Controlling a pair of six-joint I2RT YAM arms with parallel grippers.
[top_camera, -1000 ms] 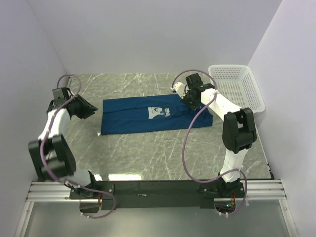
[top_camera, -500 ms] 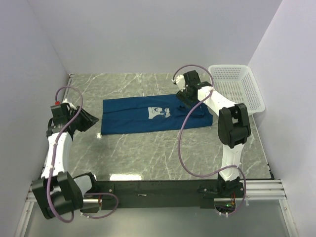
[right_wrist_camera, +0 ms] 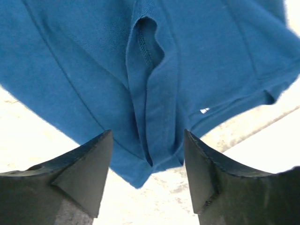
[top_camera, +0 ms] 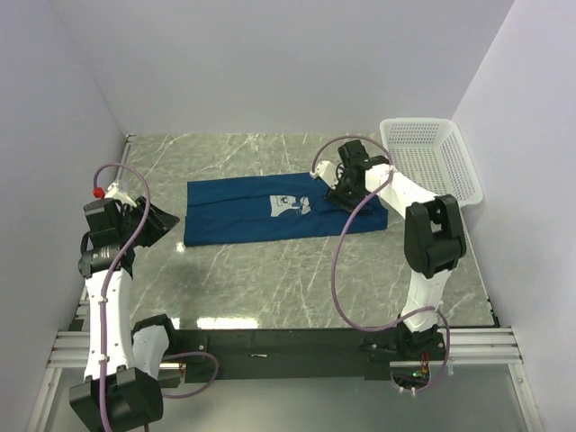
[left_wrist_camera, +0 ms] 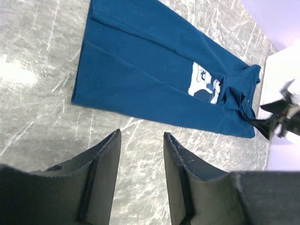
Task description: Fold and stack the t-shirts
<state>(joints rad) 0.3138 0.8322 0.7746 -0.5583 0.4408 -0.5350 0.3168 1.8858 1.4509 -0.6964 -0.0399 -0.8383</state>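
Observation:
One dark blue t-shirt [top_camera: 243,214] lies flat on the marble table, folded into a long band with its white print [top_camera: 286,206] facing up. My left gripper [top_camera: 166,221] hangs off the band's left end, apart from it. In the left wrist view this gripper [left_wrist_camera: 142,133] is open, only bare table between its fingers and the t-shirt [left_wrist_camera: 154,79] beyond them. My right gripper [top_camera: 347,192] hovers over the band's right end. In the right wrist view it [right_wrist_camera: 147,133] is open above a bunched fold [right_wrist_camera: 151,89] near the t-shirt's [right_wrist_camera: 84,61] corner, holding nothing.
A white mesh basket [top_camera: 432,157] stands at the far right, against the right wall. Pale walls close in the table on the left, back and right. The black rail [top_camera: 288,342] with the arm bases runs along the near edge.
The left arm has swung back toward the near left, its gripper now a little nearer the front. The right gripper has shifted slightly nearer over the t-shirt's right end.

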